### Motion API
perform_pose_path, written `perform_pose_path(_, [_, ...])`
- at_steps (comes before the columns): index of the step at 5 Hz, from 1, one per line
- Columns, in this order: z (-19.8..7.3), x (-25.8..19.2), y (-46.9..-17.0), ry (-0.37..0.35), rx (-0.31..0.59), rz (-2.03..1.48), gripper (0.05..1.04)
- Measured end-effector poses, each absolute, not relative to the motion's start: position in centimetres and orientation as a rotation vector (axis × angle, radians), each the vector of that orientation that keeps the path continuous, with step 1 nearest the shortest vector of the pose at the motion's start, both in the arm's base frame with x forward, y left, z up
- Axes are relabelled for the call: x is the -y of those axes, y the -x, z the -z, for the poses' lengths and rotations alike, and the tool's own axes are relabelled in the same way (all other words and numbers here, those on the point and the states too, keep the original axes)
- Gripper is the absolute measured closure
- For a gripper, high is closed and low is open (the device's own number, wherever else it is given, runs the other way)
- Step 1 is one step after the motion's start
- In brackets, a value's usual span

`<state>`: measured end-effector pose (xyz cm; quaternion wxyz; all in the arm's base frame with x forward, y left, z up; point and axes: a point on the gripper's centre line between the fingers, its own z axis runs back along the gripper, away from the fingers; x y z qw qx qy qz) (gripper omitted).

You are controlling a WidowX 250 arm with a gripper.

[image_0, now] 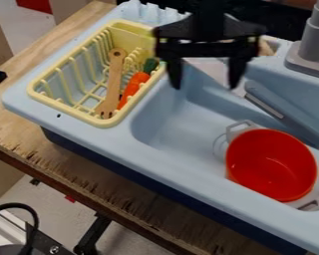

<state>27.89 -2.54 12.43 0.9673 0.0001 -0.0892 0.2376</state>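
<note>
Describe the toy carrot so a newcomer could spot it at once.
Find the light blue toy sink, then the yellow dish rack left of its basin. The toy carrot lies there: orange with a green top, unlike the wooden utensil beside it.

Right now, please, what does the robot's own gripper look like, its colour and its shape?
The gripper is black all over. It has a wide, straight crossbar, with a darker block rising above its middle. Two slim black fingers hang from it, narrowing toward the tips. I can make out no cable or marking on it.
</note>
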Motion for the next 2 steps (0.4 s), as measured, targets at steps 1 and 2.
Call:
perform_pose_path(1, [-11.4, -0.3, -28.0, -0.029, 0.207, -0.458, 0.083])
perform_pose_path(2, [-11.6, -1.6, -26.5, -0.027, 0.207, -0.379, 0.083])
